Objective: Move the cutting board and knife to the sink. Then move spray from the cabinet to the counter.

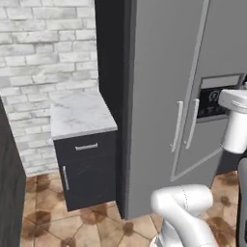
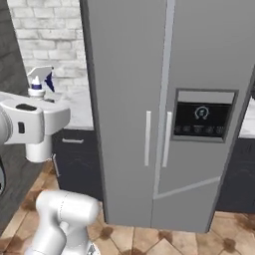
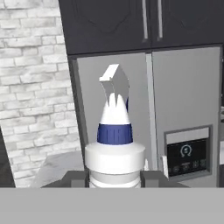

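Note:
The spray [image 3: 114,131] is a white bottle with a blue collar and a white trigger nozzle. It stands upright between my fingers, and my gripper [image 3: 114,178] is shut on its body. In the right base view the spray [image 2: 39,79] pokes up above my white hand at the far left, in front of the brick wall. A short stretch of white marble counter [image 1: 79,113] lies to the left of the fridge, and the same counter [image 3: 59,168] sits low and left of the bottle in the hand view.
A tall grey fridge [image 2: 164,99] with a display panel [image 2: 201,117] stands straight ahead. Dark wall cabinets [image 3: 131,22] with silver bar handles sit above it. Below the counter are a dark drawer and door [image 1: 87,169]. A dark panel [image 1: 9,193] borders the left.

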### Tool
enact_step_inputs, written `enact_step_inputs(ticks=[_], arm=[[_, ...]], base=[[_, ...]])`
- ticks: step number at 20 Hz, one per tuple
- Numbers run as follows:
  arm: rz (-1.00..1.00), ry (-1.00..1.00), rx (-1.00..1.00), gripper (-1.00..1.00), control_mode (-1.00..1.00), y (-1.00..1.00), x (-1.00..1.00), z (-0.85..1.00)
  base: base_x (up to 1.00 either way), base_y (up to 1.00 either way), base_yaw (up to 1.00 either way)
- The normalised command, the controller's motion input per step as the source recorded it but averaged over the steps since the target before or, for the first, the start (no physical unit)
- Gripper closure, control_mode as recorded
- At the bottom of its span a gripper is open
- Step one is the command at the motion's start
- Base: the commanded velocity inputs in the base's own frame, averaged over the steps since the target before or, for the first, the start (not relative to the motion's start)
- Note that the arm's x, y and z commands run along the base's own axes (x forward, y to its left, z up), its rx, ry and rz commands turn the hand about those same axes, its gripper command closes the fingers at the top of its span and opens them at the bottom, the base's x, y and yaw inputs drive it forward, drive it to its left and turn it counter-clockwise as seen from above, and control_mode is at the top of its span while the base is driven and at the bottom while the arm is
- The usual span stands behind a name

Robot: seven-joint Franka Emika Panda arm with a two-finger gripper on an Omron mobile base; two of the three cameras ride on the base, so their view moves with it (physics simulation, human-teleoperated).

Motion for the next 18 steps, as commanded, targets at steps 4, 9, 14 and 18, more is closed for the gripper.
enact_step_inputs(ticks=[4, 9, 14, 18], arm=[[0.00, 0.00, 0.00, 1.00, 1.00, 0.00, 0.00, 0.00], [0.00, 0.00, 0.00, 1.00, 1.00, 0.00, 0.00, 0.00], [0.00, 0.00, 0.00, 1.00, 1.00, 0.00, 0.00, 0.00], [0.00, 0.00, 0.00, 1.00, 1.00, 0.00, 0.00, 0.00]], base=[[0.60, 1.00, -0.10], [0.69, 1.00, -0.11], [0.39, 1.00, -0.12], [0.20, 0.82, -0.21]])
